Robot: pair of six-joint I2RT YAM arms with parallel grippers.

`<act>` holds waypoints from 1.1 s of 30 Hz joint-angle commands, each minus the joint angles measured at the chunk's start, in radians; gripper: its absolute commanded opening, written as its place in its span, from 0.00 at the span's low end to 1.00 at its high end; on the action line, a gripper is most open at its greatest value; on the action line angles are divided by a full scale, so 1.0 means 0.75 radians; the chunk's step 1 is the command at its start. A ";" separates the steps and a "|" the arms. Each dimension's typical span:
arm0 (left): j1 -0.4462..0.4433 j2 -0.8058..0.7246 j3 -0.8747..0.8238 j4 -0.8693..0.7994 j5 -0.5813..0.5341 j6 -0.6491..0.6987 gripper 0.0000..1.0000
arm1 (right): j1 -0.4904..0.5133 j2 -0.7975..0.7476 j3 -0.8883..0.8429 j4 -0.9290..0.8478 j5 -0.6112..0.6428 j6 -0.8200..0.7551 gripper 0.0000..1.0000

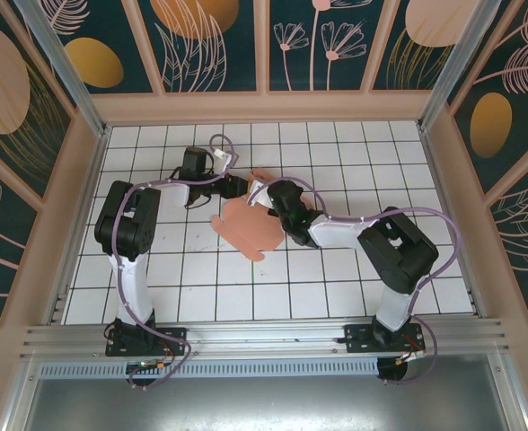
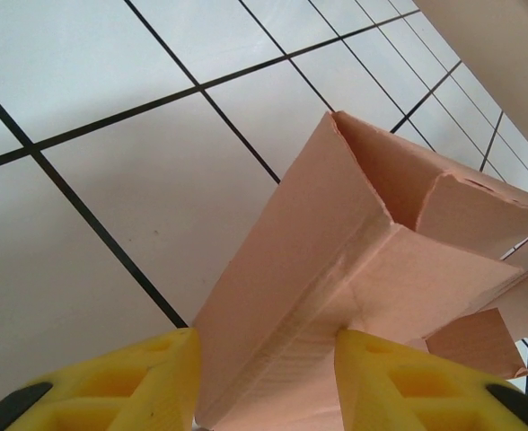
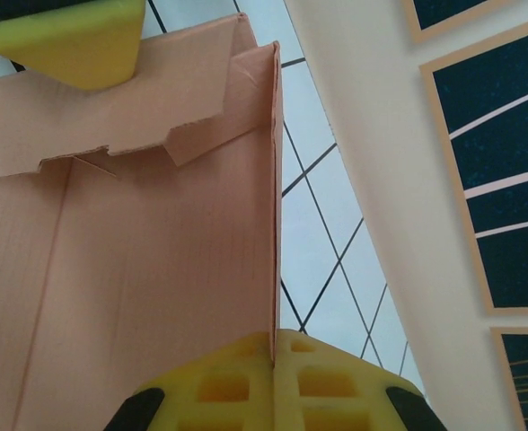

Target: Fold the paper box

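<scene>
Pinching paper box wall: right hand; left hand seemingly likewise.

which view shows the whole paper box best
Top external: the paper box shows most of its half-folded outline there. Left wrist gives a close folded corner between yellow fingers; right wrist, one flat panel and a ragged flap, the rest cut off.

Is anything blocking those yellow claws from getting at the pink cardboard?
Nothing visible. The left gripper has the paper box between its fingers, and the right gripper is pinched on one edge of it.
</scene>
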State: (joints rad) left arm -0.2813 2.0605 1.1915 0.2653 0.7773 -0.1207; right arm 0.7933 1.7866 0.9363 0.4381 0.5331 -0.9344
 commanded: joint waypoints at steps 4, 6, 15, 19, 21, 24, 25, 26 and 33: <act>-0.011 0.038 0.014 -0.030 -0.017 0.047 0.43 | 0.046 0.066 -0.005 0.113 0.060 -0.108 0.00; -0.010 0.033 0.005 -0.031 -0.045 0.047 0.43 | 0.048 0.067 0.005 0.102 0.067 -0.080 0.00; 0.017 0.008 -0.009 -0.012 -0.028 0.026 0.47 | 0.020 0.057 0.082 -0.017 0.048 0.042 0.00; 0.039 0.008 -0.006 -0.019 0.002 0.033 0.47 | 0.020 0.066 0.099 -0.044 0.042 0.063 0.00; 0.042 0.015 0.006 -0.032 0.028 0.043 0.47 | 0.018 0.071 0.109 -0.053 0.038 0.069 0.00; 0.045 0.032 0.034 -0.061 0.059 0.065 0.48 | 0.017 0.076 0.127 -0.076 0.025 0.084 0.00; 0.047 0.039 0.048 -0.077 0.074 0.079 0.49 | 0.016 0.078 0.133 -0.088 0.019 0.091 0.00; 0.049 0.050 0.063 -0.094 0.090 0.091 0.50 | 0.016 0.082 0.138 -0.100 0.016 0.092 0.00; 0.063 0.118 0.152 -0.166 0.183 0.139 0.54 | 0.015 0.096 0.171 -0.156 0.013 0.113 0.00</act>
State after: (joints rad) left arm -0.2424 2.1170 1.2671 0.1780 0.8494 -0.0563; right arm 0.8047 1.8339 1.0309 0.3561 0.5671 -0.8791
